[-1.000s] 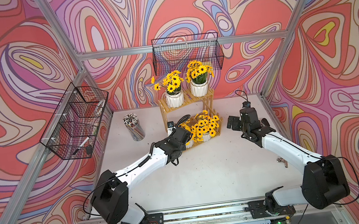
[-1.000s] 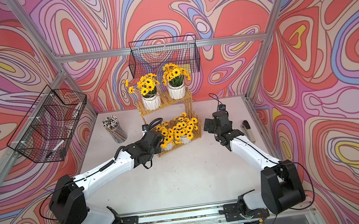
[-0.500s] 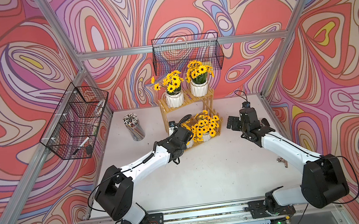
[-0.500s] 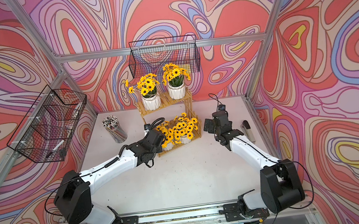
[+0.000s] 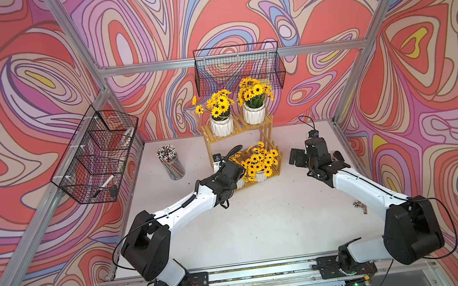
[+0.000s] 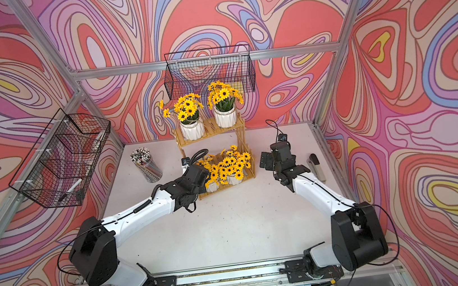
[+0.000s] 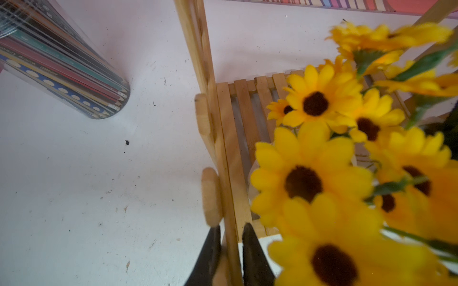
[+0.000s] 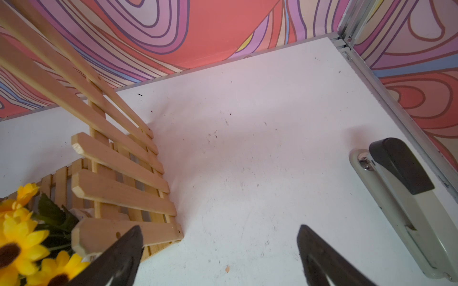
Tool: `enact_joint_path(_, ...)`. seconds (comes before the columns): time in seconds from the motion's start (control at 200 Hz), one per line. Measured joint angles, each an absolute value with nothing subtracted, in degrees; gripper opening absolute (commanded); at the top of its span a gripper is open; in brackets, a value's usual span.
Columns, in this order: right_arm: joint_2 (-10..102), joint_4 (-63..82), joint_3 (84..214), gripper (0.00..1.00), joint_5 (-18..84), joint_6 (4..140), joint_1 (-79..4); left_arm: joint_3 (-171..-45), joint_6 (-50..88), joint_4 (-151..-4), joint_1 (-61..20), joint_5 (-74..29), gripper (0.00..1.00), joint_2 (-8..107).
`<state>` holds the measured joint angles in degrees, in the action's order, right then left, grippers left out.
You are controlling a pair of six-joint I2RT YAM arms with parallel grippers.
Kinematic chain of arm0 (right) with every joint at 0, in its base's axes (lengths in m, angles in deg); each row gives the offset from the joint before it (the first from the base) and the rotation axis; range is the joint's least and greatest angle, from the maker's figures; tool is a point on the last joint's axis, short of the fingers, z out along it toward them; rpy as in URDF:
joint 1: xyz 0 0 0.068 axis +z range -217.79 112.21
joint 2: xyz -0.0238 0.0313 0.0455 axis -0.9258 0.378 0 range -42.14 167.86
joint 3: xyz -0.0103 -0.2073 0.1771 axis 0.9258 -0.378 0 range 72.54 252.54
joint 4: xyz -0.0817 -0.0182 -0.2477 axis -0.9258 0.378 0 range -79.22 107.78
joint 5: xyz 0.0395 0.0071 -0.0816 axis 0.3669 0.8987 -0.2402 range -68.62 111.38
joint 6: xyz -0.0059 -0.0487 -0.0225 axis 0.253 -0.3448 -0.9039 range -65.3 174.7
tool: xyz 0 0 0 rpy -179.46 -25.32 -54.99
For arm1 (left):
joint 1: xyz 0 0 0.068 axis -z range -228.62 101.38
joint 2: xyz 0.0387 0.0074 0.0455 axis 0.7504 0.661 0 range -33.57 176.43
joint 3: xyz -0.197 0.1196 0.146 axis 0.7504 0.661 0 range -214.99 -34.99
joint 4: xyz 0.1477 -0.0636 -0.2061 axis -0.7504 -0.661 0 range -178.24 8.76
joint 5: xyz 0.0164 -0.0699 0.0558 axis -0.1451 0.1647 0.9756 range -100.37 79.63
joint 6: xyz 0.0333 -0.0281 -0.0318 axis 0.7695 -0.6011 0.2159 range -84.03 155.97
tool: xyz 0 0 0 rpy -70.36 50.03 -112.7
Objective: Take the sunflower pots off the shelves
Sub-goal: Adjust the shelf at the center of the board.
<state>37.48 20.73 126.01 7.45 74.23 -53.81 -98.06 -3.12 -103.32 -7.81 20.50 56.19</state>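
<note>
— Where do the pots stand?

— All four small white ribbed ceramic sunflower pots (image 5: 221, 125) are on the two-tier yellowish wooden slatted shelves (image 5: 238, 134). Two are on top and two below. The lower left one is partly hidden in both top views.

— And our hands?

— Our left fingers (image 7: 252, 257) are clenched on the lower tier's end rail, with no pot in them. Our right fingers (image 8: 119, 257) are spread wide and empty over the white bench (image 5: 260, 219), just beside the shelves' other end.

— So we turn the shelves and pick?

— That is our judgement. We drag the shelves by the rail, turning them to face front squarely. We bring the right fingers round the nearer lower pot's ribbed body, under the blooms. We lift it clear of the low rail and set it on bare bench, away from the grey stapler (image 8: 409, 205).
</note>
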Motion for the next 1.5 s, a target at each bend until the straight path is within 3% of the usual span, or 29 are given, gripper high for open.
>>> enact_joint_path(0.461,37.48,20.71,126.16,0.98,7.4,74.25,-53.81,-93.16,-2.12,-100.68,-7.81,21.63,0.0,52.45)
enact_joint_path(0.997,37.46,20.69,126.19,0.98,6.51,74.3,-53.81,-82.21,6.89,-92.37,-10.32,19.25,0.0,43.09)
enact_joint_path(1.502,35.82,20.69,126.19,0.98,5.57,74.3,-53.81,-81.32,9.91,-90.19,-12.79,18.82,0.0,42.81)
